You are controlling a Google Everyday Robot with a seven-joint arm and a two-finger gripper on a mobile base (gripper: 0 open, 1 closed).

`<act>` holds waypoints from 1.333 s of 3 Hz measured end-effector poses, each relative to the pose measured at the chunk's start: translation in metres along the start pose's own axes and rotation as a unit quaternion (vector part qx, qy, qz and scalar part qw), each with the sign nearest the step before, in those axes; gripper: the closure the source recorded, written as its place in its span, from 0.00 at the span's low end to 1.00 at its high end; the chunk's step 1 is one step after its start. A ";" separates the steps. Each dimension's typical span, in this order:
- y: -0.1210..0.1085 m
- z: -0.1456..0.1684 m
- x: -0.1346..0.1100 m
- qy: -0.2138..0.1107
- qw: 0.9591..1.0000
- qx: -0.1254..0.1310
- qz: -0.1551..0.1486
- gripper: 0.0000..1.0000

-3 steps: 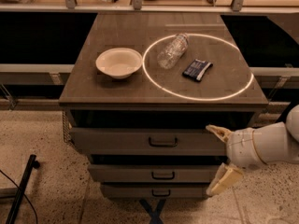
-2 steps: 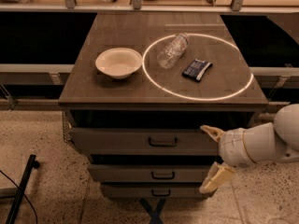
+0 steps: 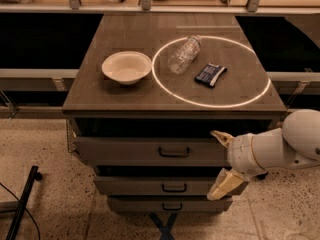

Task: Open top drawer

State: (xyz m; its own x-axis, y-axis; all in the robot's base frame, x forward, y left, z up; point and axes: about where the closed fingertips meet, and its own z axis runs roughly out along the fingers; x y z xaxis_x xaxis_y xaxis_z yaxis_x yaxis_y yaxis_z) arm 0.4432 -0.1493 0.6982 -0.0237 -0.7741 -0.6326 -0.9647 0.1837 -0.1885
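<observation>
We see the gripper point(image 3: 221, 161) at 4 o'clock hiding the right end of the top drawer point(image 3: 125, 151); its arm point(image 3: 300, 139) is cut off at 3 o'clock.
</observation>
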 end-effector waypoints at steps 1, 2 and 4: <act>-0.015 0.011 -0.002 0.010 1.000 0.001 -0.005 0.00; -0.020 0.017 -0.001 0.013 1.000 -0.004 -0.003 0.00; -0.027 0.029 0.006 0.021 1.000 -0.014 0.007 0.00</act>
State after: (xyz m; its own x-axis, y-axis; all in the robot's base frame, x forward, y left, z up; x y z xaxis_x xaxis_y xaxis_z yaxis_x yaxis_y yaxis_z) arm 0.4769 -0.1412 0.6782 -0.0471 -0.7961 -0.6034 -0.9712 0.1777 -0.1586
